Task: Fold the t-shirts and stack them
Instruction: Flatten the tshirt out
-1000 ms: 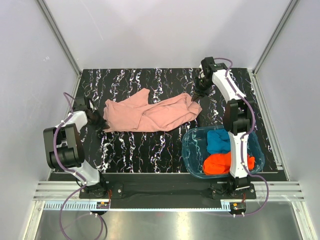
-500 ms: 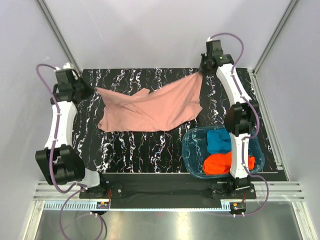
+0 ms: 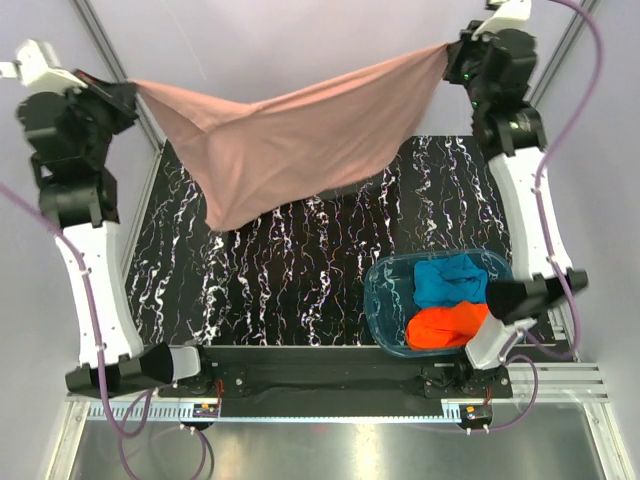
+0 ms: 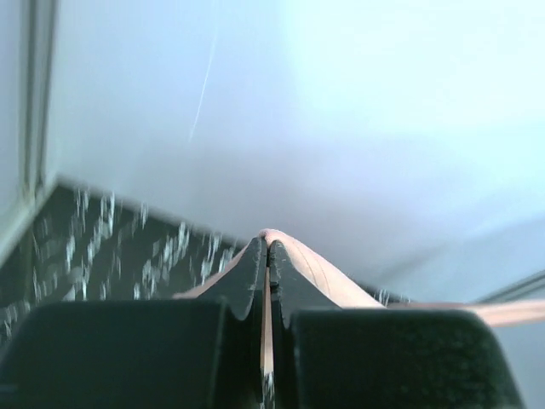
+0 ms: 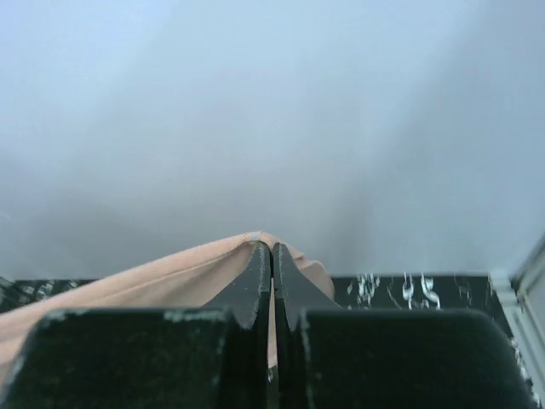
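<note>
1. Hanging high above the table (image 3: 280, 290), the pink shirt (image 3: 290, 140) is sagging between the two arms.
2. Left claw (image 3: 125, 90) and right claw (image 3: 455, 55) are each pinching shut on one corner of it.
3. Blue shirt (image 3: 447, 280) and orange shirt (image 3: 447, 325) are lying in the tub (image 3: 385, 280).
4. Only a thin fold is sitting in each grip, so pulling wider is risking a slipped corner and a crumpled drop.
</note>
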Tool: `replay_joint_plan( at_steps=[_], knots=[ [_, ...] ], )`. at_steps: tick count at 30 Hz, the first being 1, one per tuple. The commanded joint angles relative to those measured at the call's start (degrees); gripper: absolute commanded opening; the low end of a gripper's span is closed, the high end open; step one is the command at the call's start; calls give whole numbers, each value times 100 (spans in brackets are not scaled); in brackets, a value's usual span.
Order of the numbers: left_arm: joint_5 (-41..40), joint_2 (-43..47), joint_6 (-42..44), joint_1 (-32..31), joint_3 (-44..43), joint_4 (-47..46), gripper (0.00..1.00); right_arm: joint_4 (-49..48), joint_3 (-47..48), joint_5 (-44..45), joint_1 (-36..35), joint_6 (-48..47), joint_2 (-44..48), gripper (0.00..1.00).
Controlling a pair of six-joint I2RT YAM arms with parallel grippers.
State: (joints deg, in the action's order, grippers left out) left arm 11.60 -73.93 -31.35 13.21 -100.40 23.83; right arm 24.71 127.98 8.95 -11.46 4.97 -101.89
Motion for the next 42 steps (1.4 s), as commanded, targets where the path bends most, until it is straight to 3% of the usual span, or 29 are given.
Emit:
replay_joint_plan(
  at_steps=[1,6,11,16,21,30,35,42],
  knots=[
    [-79,397,436,138,-874,-485,0,-914,-439,-462,30,-312,844,0],
    [-263,266,884,147,-2314,-239,0,-1196,-862,-850,30,-173,1591,0],
    [-439,125,1087,147,-2775,-466,0,-1389,-898,-1185,30,-5,1734,0],
    [-439,151,912,155,-2135,-1389,0,-1513,-285,-1509,30,320,1093,0],
    [-439,-463,973,147,-2264,-2084,0,-1688,699,-1730,21,671,-3,0],
    [-676,-2141,1114,296,-3898,-2366,0,-1908,3222,-1704,21,1304,-2379,0],
    [-606,-2424,851,498,-4207,-2673,0,-2339,2820,-1537,13,1331,-2336,0],
    [-535,-1784,938,515,-3584,-2559,0,-1971,2478,-1756,-75,1252,-2003,0]
  ],
)
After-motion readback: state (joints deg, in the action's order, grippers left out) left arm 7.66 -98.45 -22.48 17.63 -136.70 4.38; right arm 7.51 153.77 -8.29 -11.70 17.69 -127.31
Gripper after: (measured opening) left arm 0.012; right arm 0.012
